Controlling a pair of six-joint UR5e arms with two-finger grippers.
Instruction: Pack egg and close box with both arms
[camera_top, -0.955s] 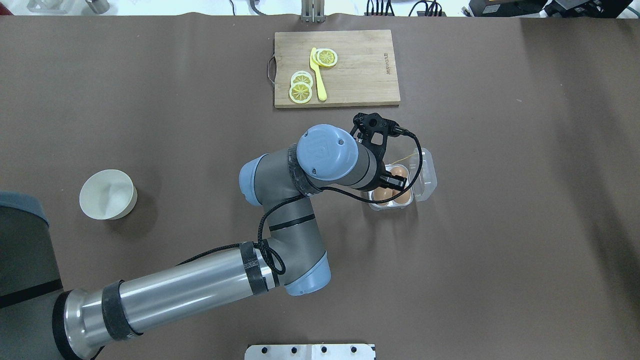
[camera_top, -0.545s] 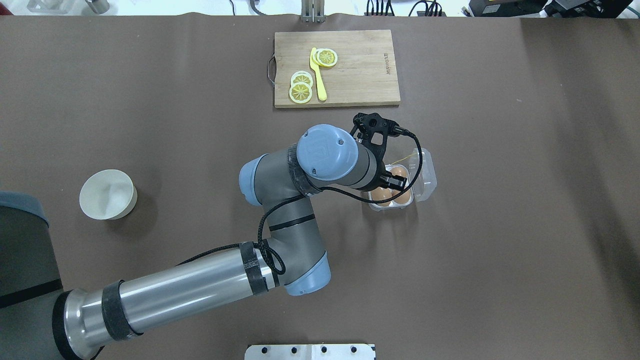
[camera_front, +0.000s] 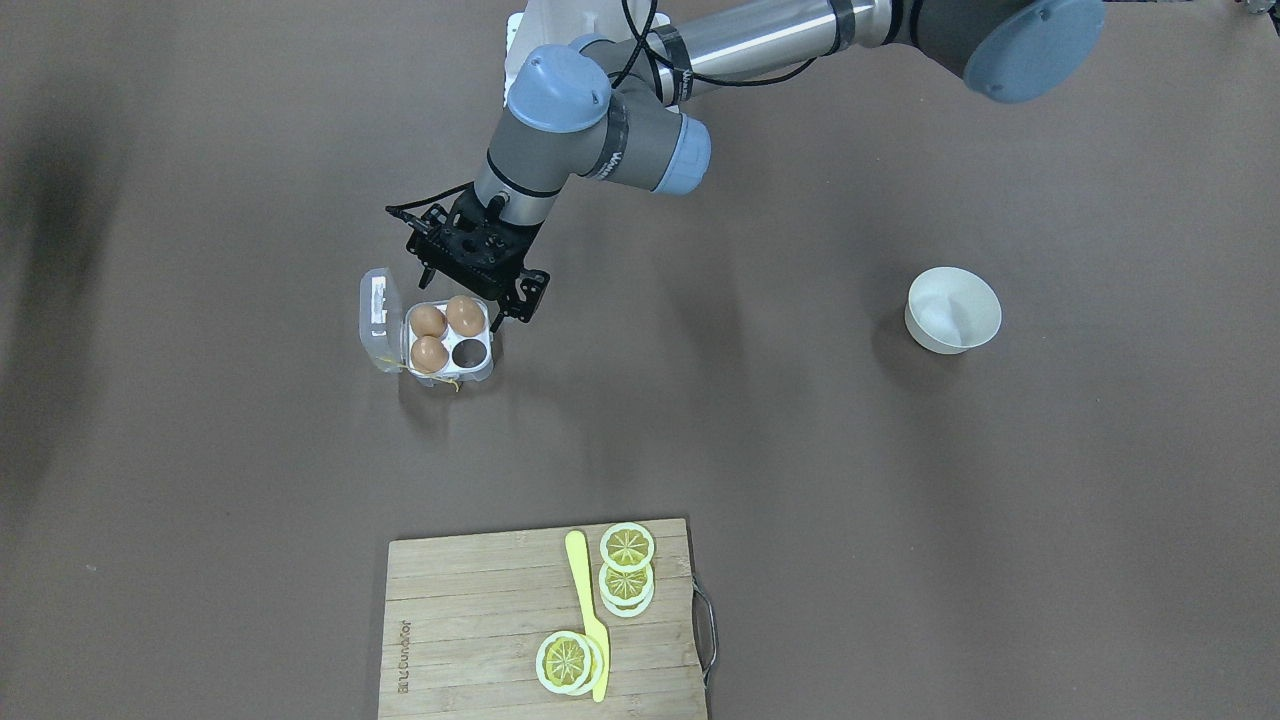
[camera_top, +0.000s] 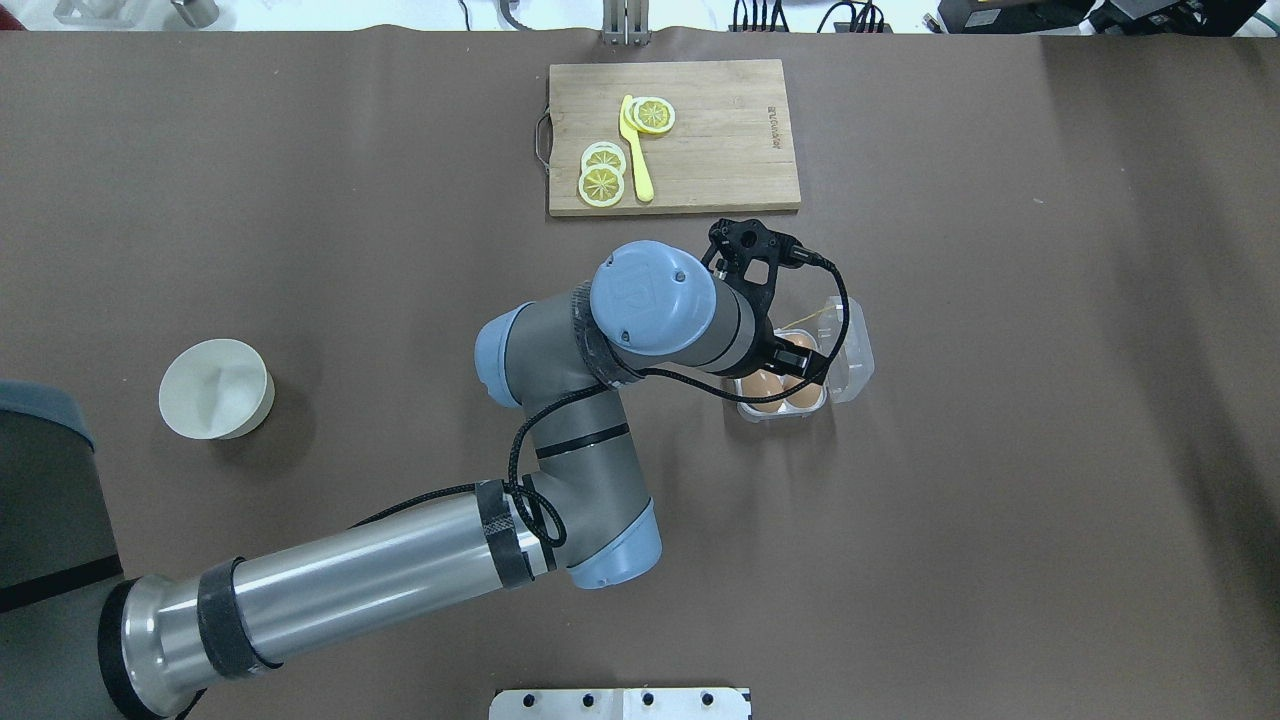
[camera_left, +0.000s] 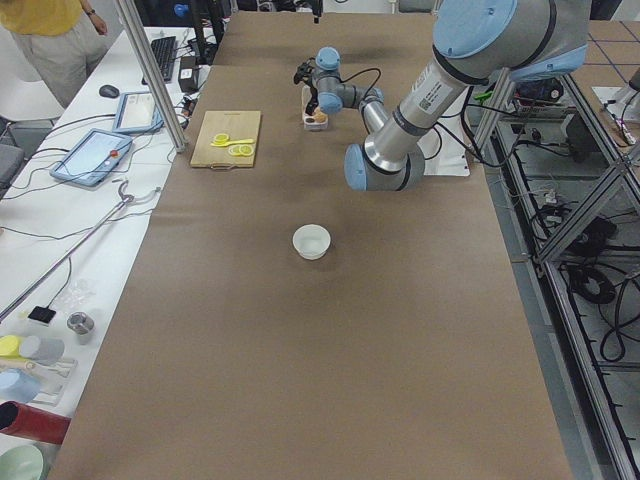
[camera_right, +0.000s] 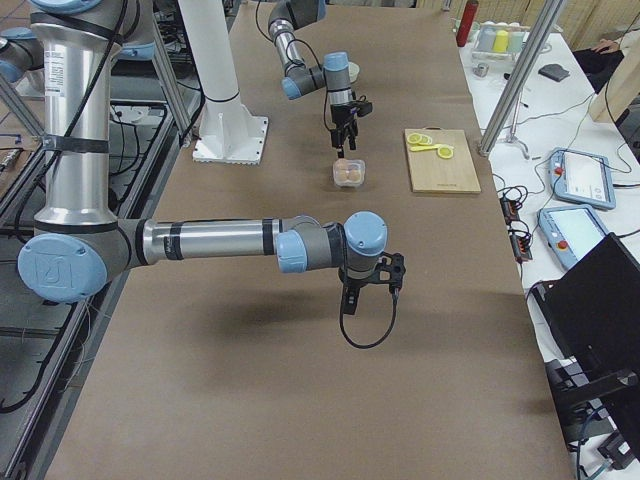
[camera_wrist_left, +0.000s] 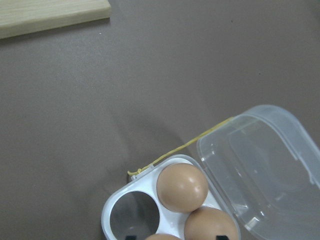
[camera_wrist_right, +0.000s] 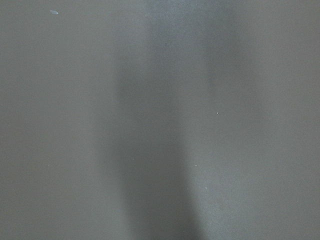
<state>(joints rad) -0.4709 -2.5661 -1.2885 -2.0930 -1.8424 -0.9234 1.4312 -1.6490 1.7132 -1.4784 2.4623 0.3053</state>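
Note:
The box (camera_front: 481, 336) is a clear four-cup carton, and its lid (camera_front: 378, 320) lies open flat beside it. Three brown eggs sit in its cups and one cup (camera_wrist_left: 134, 216) is empty. The egg (camera_front: 464, 315) in the cup nearest the robot sits directly below my left gripper (camera_top: 795, 358). That gripper hovers just above the carton, open, and its fingertips (camera_wrist_left: 131, 236) show far apart at the bottom of the left wrist view. A yellow string (camera_wrist_left: 190, 144) trails from the box. My right gripper (camera_right: 366, 288) shows only in the exterior left and right views, over bare table, and I cannot tell its state.
A wooden cutting board (camera_top: 720, 140) with lemon slices (camera_top: 602, 184) and a yellow knife (camera_top: 638, 160) lies beyond the box. A white bowl (camera_top: 216, 388) stands far to the left. A white metal stand (camera_right: 225, 110) rises at the robot's side.
My left gripper has lifted slightly from among the eggs and shifted a little toward the cutting board. The eggs and box have stayed in place.

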